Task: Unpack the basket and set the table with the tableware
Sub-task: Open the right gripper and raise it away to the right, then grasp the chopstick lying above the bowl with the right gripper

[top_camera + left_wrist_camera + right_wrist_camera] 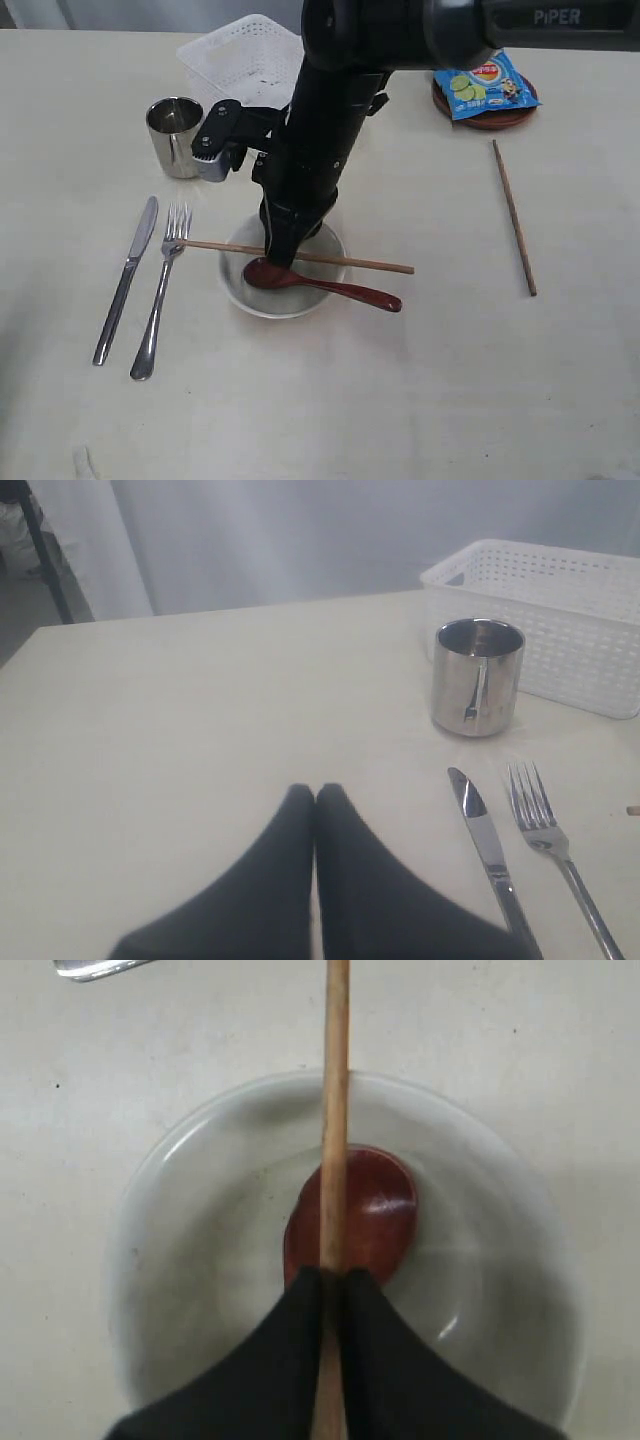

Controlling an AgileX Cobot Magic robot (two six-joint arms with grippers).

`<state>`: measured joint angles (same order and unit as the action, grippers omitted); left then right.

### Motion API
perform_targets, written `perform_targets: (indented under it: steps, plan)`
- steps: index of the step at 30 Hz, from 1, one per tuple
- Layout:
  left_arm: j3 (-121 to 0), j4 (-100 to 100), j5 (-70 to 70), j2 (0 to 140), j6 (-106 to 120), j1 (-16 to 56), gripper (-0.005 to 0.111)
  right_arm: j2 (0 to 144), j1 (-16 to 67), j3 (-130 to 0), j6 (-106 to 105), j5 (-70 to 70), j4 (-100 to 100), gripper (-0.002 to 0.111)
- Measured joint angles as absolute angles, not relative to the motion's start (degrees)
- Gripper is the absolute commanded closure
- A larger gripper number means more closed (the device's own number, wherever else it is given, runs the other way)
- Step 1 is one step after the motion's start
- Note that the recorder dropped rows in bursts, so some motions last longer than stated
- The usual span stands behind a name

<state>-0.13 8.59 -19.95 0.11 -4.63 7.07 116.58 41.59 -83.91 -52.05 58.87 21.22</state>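
Cream table [450, 400]; centre frame, right gripper [281, 258] pinches chopstick [350, 262] lying across bowl [250, 305], spoon [340, 290] inside. Near knife [485, 830] and fork [545, 825], left gripper [316, 792] pressed together above table.

Table [420, 400] carries basket [245, 55], cup [176, 135], knife [127, 278], fork [160, 295], bowl [262, 304], plate [500, 122], chopstick [514, 217].

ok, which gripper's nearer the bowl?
Right. The right gripper is directly over the bowl, jaws shut on the chopstick lying across it. The left gripper is over bare table, beyond the knife, bowl outside its view.
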Motion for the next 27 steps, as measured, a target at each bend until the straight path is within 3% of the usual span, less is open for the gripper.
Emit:
perform_targets:
  steps: [4, 18, 21, 27]
  plan:
    - [-0.1, 8.6, -20.0, 0.1, -4.6, 7.1, 0.107, 116.6, 41.6, -83.9, -52.0, 58.9, 21.2, 0.067]
    - [-0.1, 8.6, -20.0, 0.1, -4.6, 7.1, 0.107, 107.4, 40.0, -83.9, -45.3, 56.8, 16.0, 0.066]
    - [-0.1, 8.6, -20.0, 0.1, -4.6, 7.1, 0.107, 104.0, 36.2, -83.9, -43.0, 56.2, 15.5, 0.066]
    - [-0.1, 8.6, -20.0, 0.1, -4.6, 7.1, 0.107, 102.4, 20.4, -83.9, -35.7, 55.8, 15.1, 0.066]
